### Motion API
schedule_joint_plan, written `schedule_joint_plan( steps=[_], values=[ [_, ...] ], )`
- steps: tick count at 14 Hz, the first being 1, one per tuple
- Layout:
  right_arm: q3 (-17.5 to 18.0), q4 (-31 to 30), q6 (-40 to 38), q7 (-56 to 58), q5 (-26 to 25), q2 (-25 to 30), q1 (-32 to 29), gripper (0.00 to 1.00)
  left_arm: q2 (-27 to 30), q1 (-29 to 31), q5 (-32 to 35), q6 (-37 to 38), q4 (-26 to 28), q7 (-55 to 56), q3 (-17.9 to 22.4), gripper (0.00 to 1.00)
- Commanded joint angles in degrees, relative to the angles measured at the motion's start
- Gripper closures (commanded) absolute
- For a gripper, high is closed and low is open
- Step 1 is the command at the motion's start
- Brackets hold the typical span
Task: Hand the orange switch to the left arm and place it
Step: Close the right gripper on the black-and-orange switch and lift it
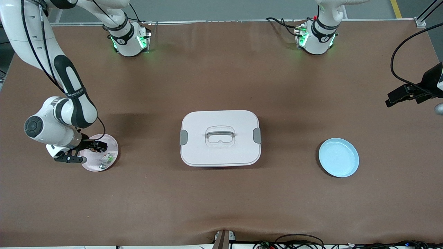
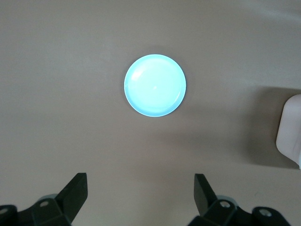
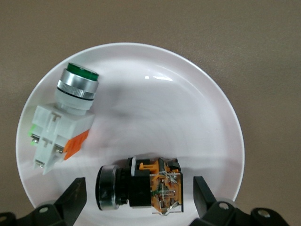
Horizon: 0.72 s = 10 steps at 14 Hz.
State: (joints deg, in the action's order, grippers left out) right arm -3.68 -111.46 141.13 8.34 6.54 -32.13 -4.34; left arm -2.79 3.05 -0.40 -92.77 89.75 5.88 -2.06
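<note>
1. Toward the right arm's end of the table from the large white rounded plastic box, a round pale pink plate holds two parts. One is the orange switch, a small black push-button body with an orange and tan terminal end, lying on its side. The other is a white-and-green push-button component, just beside it and apart from it.
2. The right gripper hangs low over that plate with its jaws spread, one on each side of the orange switch, and nothing is gripped yet.
3. To do this step well, I would close here and grip the switch lengthwise, from the black head to the wired terminal end. I would keep the finger on the component's side clear of it.
4. After the lift, the carry should rise above the box's lid or pass around it. The latches and handle stand proud.
5. Toward the left arm's end from the box lies a round light blue plate, with nothing on it.
6. The left gripper waits above the table near that blue plate, jaws released.
7. No label on the switch, box or plates can be read. Small lettering on the right arm's black forearm is too small to make out.
</note>
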Motion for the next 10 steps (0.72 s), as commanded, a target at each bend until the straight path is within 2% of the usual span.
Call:
schedule_joint_plan(
  steps=[1, 2, 3, 4, 6, 7, 10],
  values=[
    [0.3, 1.2, -0.2, 1.1, 0.8, -0.8, -0.5, 0.0, -1.0, 0.3, -0.1, 1.1, -1.6, -0.7, 0.3, 0.0],
    [0.3, 1.4, -0.3, 1.2, 0.8, -0.8, -0.3, 0.0, -1.1, 0.3, -0.2, 1.1, -1.6, -0.7, 0.5, 0.0],
    [0.3, 1.5, -0.6, 1.2, 0.7, -0.8, -0.2, 0.06, -1.1, 0.3, -0.2, 1.1, -1.6, -0.6, 0.5, 0.0],
    [0.3, 1.4, -0.8, 1.4, 0.7, -0.8, -0.1, 0.3, -1.1, 0.3, -0.2, 1.1, -1.6, -0.6, 0.5, 0.0],
    [0.3, 1.5, -0.9, 2.4, 0.7, -0.8, -0.4, 0.97, -1.1, 0.3, -0.2, 1.1, -1.6, -0.7, 0.5, 0.0],
    [0.3, 1.4, -0.9, 2.4, 0.8, -0.8, -0.5, 1.0, -1.1, 0.3, -0.2, 1.1, -1.6, -0.7, 0.5, 0.0],
    [0.3, 1.4, -0.8, 2.5, 0.8, -0.9, -0.6, 1.0, -1.1, 0.3, -0.2, 1.1, -1.6, -0.7, 0.5, 0.0]
  ],
)
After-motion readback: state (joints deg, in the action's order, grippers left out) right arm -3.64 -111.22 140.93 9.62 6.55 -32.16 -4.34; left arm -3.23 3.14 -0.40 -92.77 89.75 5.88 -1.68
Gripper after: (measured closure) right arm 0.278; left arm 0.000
